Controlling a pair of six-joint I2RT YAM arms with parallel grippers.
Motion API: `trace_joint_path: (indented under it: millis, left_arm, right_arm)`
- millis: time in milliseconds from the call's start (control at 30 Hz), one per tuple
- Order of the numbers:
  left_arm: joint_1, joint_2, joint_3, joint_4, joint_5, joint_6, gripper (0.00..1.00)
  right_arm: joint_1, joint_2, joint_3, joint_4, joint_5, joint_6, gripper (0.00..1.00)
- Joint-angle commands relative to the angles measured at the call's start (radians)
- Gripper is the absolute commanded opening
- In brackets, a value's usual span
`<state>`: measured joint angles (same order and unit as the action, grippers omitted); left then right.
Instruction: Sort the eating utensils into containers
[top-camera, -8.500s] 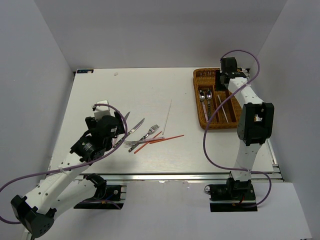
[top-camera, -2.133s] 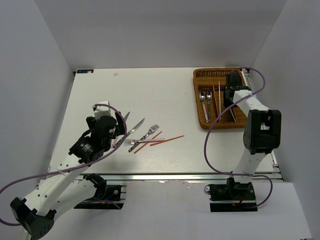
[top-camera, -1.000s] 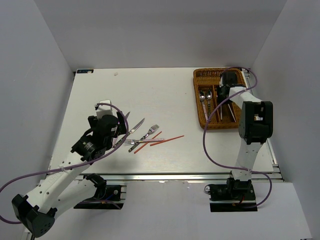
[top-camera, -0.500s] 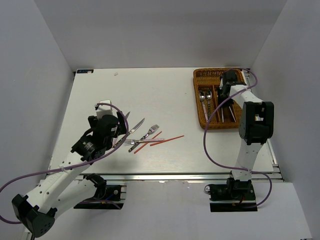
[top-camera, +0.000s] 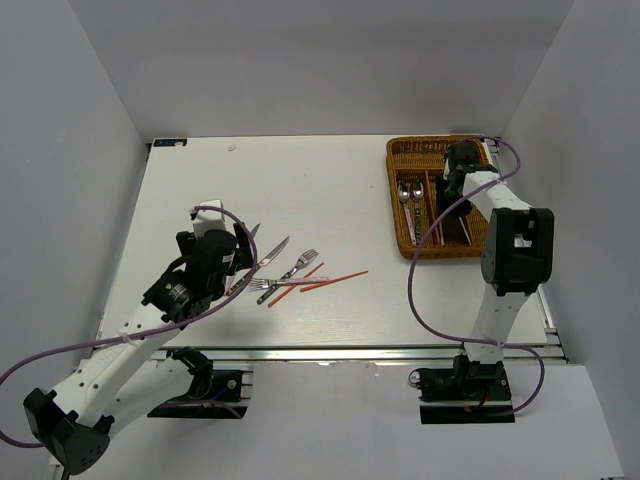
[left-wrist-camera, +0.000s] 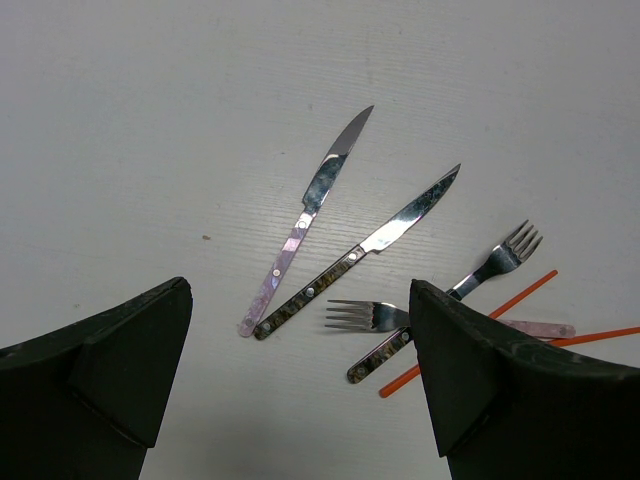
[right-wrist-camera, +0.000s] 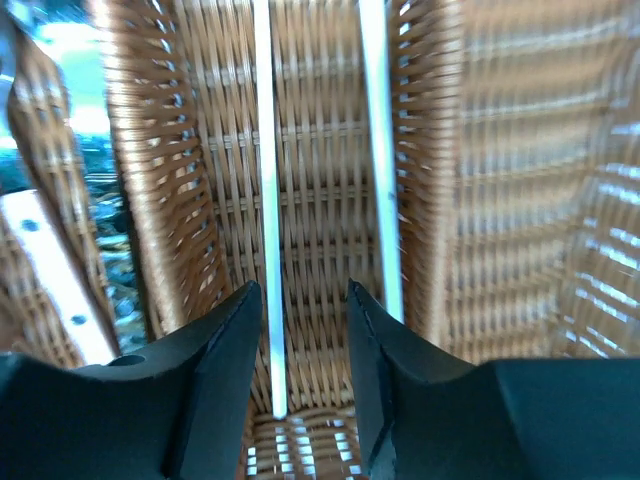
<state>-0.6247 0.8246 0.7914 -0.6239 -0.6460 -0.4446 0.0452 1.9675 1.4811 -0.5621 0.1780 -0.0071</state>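
The white table (top-camera: 300, 180) carries knives (left-wrist-camera: 315, 190), forks (left-wrist-camera: 490, 268), red chopsticks (top-camera: 334, 278) and (far right) a wicker tray (top-camera: 391, 200).

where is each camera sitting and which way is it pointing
top external: fixed above and behind the bases, looking down on the table; left arm and right arm show whole.
left wrist: on the left arm, facing down at knives, forks and red chopsticks; left gripper fingers fill the bottom corners.
right wrist: close over the wicker tray, looking into a slot holding white chopsticks; right gripper fingers at the bottom.
shared: top and left wrist both show the loose cutlery.
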Motion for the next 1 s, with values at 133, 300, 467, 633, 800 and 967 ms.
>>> trace_joint_path:
  millis: [133, 300, 467, 633, 800, 967]
  left_arm:
    - [0.003, -0.012, -0.004, 0.007, 0.006, 0.007, 0.98]
    - [0.003, -0.015, -0.004, 0.007, 0.006, 0.007, 0.98]
    - [0.003, -0.013, -0.004, 0.006, 0.006, 0.007, 0.98]
    - [0.003, -0.013, -0.004, 0.007, 0.009, 0.007, 0.98]
    - [0.003, -0.015, -0.004, 0.007, 0.009, 0.009, 0.98]
    - [0.003, -0.015, -0.004, 0.007, 0.011, 0.009, 0.98]
  right_arm:
    - [0.005, -0.102, 0.039, 0.021, 0.119, -0.028, 0.38]
    - [0.007, -0.061, 0.039, 0.025, 0.132, -0.044, 0.26]
    - [0.016, -0.042, 0.024, 0.039, 0.179, -0.050, 0.26]
    - [0.024, -0.015, 0.022, 0.050, 0.231, -0.060, 0.29]
    - [0.028, 0.017, 0.019, 0.056, 0.262, -0.067, 0.29]
    - [0.038, 0.053, 0.011, 0.065, 0.278, -0.074, 0.23]
